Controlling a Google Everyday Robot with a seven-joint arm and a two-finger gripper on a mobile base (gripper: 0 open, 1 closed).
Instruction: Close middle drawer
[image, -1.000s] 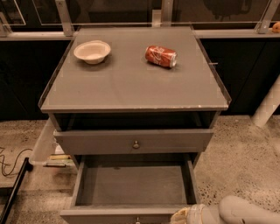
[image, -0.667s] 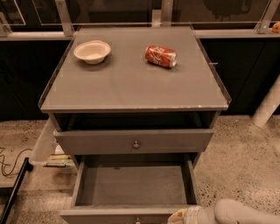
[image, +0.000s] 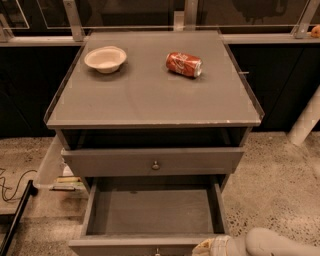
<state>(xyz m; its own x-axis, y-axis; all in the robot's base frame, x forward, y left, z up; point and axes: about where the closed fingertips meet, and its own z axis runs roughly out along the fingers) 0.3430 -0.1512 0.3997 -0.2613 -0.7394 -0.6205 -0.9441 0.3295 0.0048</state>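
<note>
Camera view, largest thing first: what fills it?

A grey cabinet (image: 150, 100) with a broad flat top, seen from above and in front, standing on a speckled floor (image: 280, 180).

And the middle drawer?

The middle drawer (image: 150, 212) stands far out of the cabinet towards the camera. Its long plain box is bare inside. Its low front panel runs along the bottom edge of the view, with the small round knob (image: 157, 251) only partly in view there.

What sits above it?

Another grey drawer (image: 115, 162) with its own metal knob at centre. It is out only a little, with a dark gap between it and the cabinet top.

Where is the robot?

Its pale arm (image: 280, 243) comes in from the lower right corner. The gripper (image: 212, 246) is at the right end of the middle drawer's front panel, just beside it. Whether it touches the panel cannot be told, but it is partly open.

Anything on top of the cabinet?

A shallow cream bowl (image: 105, 58) stands near the back left corner. A red soda can (image: 184, 64) lies on its side towards the back right, well apart from the bowl.
</note>
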